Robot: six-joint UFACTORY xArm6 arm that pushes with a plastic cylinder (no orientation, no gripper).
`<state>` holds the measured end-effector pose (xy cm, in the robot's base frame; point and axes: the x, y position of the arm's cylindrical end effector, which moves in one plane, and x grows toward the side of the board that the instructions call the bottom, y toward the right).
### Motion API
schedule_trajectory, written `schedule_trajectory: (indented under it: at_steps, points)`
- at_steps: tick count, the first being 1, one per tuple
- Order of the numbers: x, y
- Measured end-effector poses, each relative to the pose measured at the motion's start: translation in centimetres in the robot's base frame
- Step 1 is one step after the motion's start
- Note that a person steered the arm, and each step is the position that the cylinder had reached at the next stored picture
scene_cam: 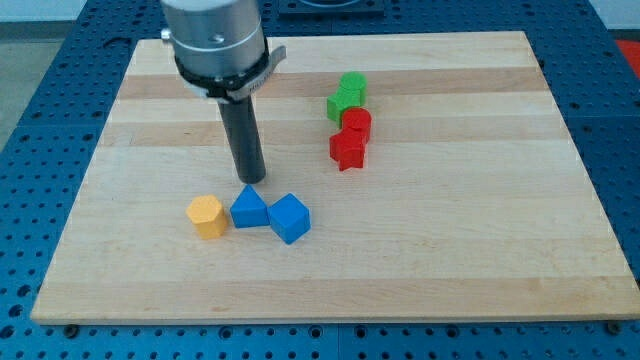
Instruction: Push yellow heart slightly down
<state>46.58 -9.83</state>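
Observation:
The only yellow block (207,215) lies at the view's lower left of the wooden board (450,250); its outline looks more like a hexagon than a heart. My tip (252,180) is just above the blue triangle (249,208), up and to the right of the yellow block, with a small gap to it. A blue cube (290,218) touches the triangle's right side.
A green block (352,87) and another green block (340,104) sit at the view's upper middle, with a red cylinder (357,123) and a red star-like block (347,150) directly below them in a column. The board rests on a blue pegboard surface (40,150).

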Motion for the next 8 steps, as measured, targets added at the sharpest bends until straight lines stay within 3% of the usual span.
schedule_trajectory:
  at_steps: [2,4,6,8]
  points:
    - [2.3,0.1]
    - [0.2,-0.6]
    - [-10.7,-0.6]
    - [-18.9,2.3]
